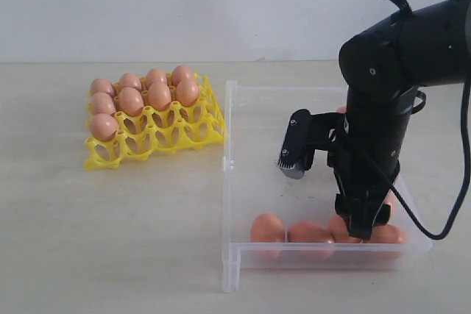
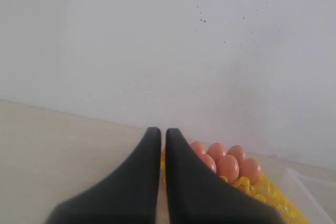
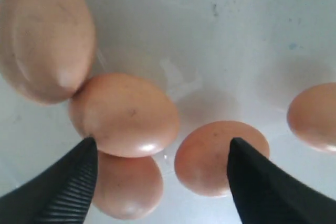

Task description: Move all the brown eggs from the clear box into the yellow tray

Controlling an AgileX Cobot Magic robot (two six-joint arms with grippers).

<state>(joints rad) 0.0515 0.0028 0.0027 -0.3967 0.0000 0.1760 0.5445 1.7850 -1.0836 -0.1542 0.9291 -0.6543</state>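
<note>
The yellow tray (image 1: 169, 137) sits at the left with several brown eggs (image 1: 143, 93) in its back cups. The clear box (image 1: 229, 182) lies to its right, and several more brown eggs (image 1: 309, 232) rest along its front wall. My right gripper (image 1: 360, 227) points down into the box over those eggs. In the right wrist view it (image 3: 161, 148) is open and holds nothing, straddling two eggs (image 3: 126, 114) (image 3: 220, 156) lying on the box floor. My left gripper (image 2: 163, 132) is shut and empty, facing the tray (image 2: 268, 192) and its eggs (image 2: 227, 166).
A black cable (image 1: 449, 204) loops off the right arm beside the box's right wall. A white wall (image 1: 221, 5) stands behind the beige table (image 1: 110, 240). The tray's front cups (image 1: 184, 134) hold nothing. A corner of the clear box (image 2: 315, 187) shows past the tray.
</note>
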